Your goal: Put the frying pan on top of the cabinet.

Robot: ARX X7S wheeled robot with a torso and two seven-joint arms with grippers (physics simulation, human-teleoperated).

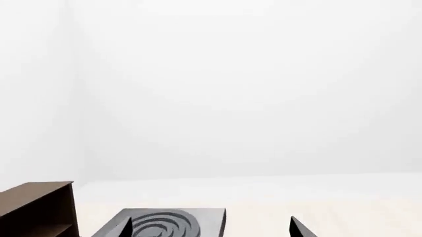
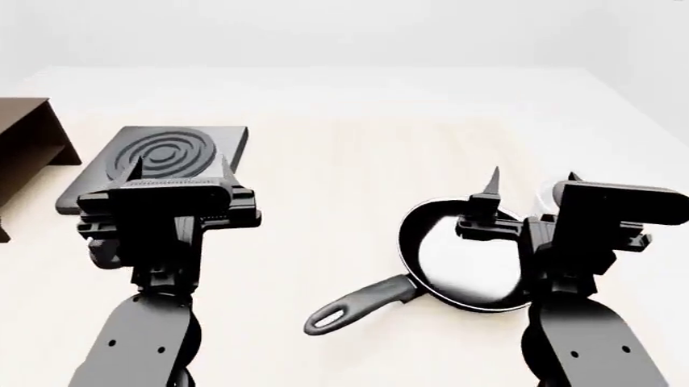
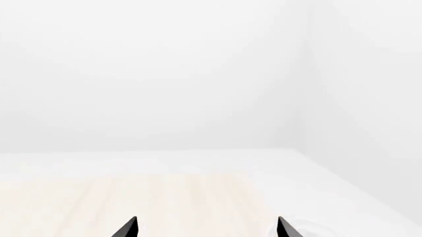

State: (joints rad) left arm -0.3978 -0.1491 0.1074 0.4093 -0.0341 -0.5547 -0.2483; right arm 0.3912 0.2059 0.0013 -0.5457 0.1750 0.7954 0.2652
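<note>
The black frying pan [image 2: 457, 262] lies on the pale table at the right in the head view, its dark grey handle [image 2: 356, 306] pointing toward the front left. My right gripper [image 2: 531, 182] is open and empty, hovering over the pan's right side. It also shows in the right wrist view [image 3: 206, 228], where the pan is out of view. The dark brown cabinet [image 2: 27, 145] stands at the far left edge; it also shows in the left wrist view [image 1: 36, 210]. My left gripper [image 2: 179, 168] is open and empty above the hob's near edge; it also shows in the left wrist view [image 1: 211, 228].
A grey square hob [image 2: 161, 157] with concentric rings lies right of the cabinet; it also shows in the left wrist view [image 1: 165, 224]. A white bowl [image 2: 547, 196] is mostly hidden behind my right gripper. Pale table [image 2: 344, 177] stretches between the arms.
</note>
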